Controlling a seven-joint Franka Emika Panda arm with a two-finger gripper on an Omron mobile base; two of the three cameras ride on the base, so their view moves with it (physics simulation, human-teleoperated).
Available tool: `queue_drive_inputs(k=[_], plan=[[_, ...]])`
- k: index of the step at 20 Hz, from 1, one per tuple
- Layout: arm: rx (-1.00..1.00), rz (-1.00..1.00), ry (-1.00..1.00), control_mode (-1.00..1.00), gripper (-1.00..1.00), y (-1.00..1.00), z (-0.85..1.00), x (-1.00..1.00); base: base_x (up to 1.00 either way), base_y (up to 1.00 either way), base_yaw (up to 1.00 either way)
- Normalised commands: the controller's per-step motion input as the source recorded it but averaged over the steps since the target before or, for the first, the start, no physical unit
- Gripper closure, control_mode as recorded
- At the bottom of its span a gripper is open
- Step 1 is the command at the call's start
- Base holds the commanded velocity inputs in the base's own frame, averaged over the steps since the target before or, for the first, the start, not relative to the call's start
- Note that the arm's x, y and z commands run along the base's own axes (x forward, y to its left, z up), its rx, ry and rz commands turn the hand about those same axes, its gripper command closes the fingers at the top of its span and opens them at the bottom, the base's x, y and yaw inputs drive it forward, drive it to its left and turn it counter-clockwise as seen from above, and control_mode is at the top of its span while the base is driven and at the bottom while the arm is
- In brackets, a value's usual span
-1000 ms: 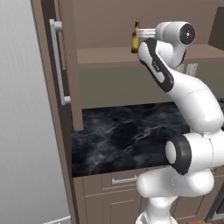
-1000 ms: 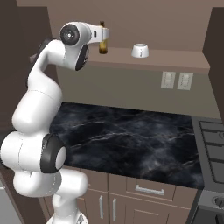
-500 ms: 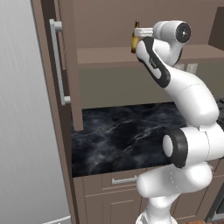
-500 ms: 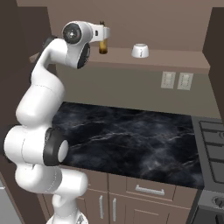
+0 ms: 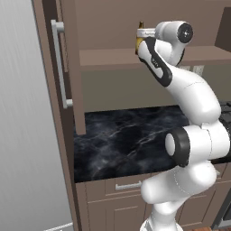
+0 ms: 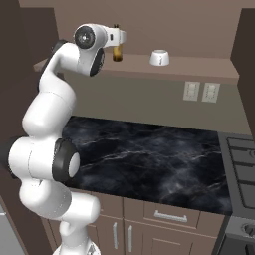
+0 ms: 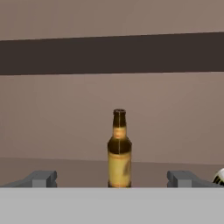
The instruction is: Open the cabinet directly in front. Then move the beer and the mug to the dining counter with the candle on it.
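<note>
The cabinet (image 5: 67,67) stands open, its door swung out to the left with a long silver handle (image 5: 58,63). On its shelf (image 6: 199,67) stands the beer (image 7: 119,151), an amber bottle with a yellowish label, upright. My gripper (image 7: 112,179) is open and level with the bottle's upper part. One fingertip (image 7: 41,178) is on each side of the bottle and neither touches it. From the right base, the hand (image 6: 113,36) sits just in front of the beer (image 6: 117,52). The white mug (image 6: 159,58) rests on the same shelf, to the bottle's right.
A black marble worktop (image 6: 159,159) lies below the shelf over brown drawers. Two wall outlets (image 6: 200,91) sit on the backsplash. A stove (image 6: 241,164) is at the right, and a tall grey panel (image 5: 22,135) at the left.
The hand has edged a little closer to the bottle on the shelf. The jaws have stayed open and the bottle and mug have not moved.
</note>
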Motion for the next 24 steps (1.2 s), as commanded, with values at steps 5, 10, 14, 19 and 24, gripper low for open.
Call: queue_drive_inputs(k=[5,10,14,19,24], plan=[[0.0,0.0,0.0,-1.0,-1.0,0.0,-0.07,0.19,0.0,0.0,0.0],[0.0,0.0,0.0,-1.0,-1.0,0.0,-0.03,0.2,0.0,0.0,0.0],[0.0,0.0,0.0,-1.0,-1.0,0.0,0.0,0.18,0.0,0.0,0.0],[0.0,0.0,0.0,-1.0,-1.0,0.0,0.0,0.17,0.0,0.0,0.0],[0.0,0.0,0.0,-1.0,-1.0,0.0,0.0,0.15,0.0,0.0,0.0]])
